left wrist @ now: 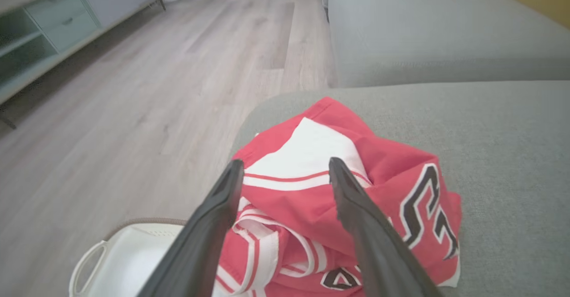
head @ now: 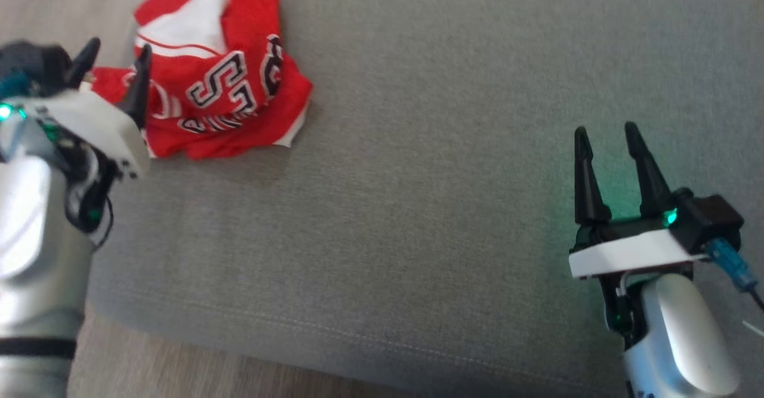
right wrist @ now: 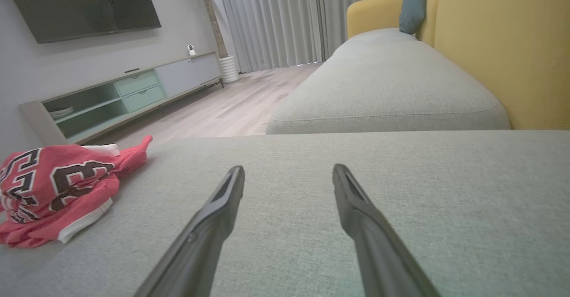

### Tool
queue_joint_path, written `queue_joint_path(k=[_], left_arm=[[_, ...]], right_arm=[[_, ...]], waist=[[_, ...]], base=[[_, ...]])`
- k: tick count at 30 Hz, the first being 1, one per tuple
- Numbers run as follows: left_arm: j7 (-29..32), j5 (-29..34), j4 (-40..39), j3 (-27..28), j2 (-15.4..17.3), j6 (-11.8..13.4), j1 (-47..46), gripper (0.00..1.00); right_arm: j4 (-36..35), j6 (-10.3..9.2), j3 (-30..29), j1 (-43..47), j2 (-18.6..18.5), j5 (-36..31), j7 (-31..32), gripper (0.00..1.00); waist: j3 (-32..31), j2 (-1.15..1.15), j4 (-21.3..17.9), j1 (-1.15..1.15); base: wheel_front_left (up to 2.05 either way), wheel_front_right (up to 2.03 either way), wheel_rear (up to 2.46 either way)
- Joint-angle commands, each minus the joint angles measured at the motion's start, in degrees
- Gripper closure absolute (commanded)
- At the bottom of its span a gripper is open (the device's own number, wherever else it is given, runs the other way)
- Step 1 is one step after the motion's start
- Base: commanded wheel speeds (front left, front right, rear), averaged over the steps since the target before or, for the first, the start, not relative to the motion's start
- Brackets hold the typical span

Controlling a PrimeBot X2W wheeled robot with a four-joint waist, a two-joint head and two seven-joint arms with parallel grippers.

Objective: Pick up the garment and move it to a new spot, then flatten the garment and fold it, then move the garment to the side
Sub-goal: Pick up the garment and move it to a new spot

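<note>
Two grippers are showing empty, both with jaws spread wide.

Nearest, in the head view, my right gripper (head: 606,130) is hovering at the lower right over bare grey cushion (head: 447,207). It is gripping nothing and sitting well apart from the work.

My left gripper (head: 117,55) is sitting at the upper left of that frame, fingers parted and closed on nothing. Its tips are lying across the near side of the garment (head: 221,88). In the left wrist view they are framing a white panel and red folds. Whether they are touching the cloth I cannot tell.

The garment, a red jersey with white trim and dark lettering, is lying crumpled in a heap at the cushion's corner, close to the edge. Beyond and below that edge, a white basket (left wrist: 129,252) is showing at the lower left of the left wrist frame, on the wooden floor (left wrist: 156,87).

I am judging the first step, the pick-up, to be in hand, with no grasp made yet. The next move is calling for lowering the left fingers into the heap, closing on a thick fold and lifting clear towards the open cushion. A thin pinch is risking a slip over the edge.
</note>
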Motion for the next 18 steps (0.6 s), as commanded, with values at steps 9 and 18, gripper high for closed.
queue_joint_path(k=[9, 18], left_arm=[[3.4, -7.4, 8.8, -6.7, 7.1, -0.3, -10.3, 0.00], [2.8, -13.8, 15.8, -14.0, 8.6, -0.4, -15.0, 0.00]], right_arm=[[-3.1, 0.44, 0.5, -3.1, -0.2, -0.9, -0.6, 0.00], [-3.7, 0.44, 0.0, -4.3, -0.2, -1.3, -0.6, 0.00]], waist=[[6.0, 0.00, -4.0, 0.00], [8.3, 0.00, -5.3, 0.00]], base=[[0.00, 0.00, 0.00], [0.00, 0.00, 0.00]])
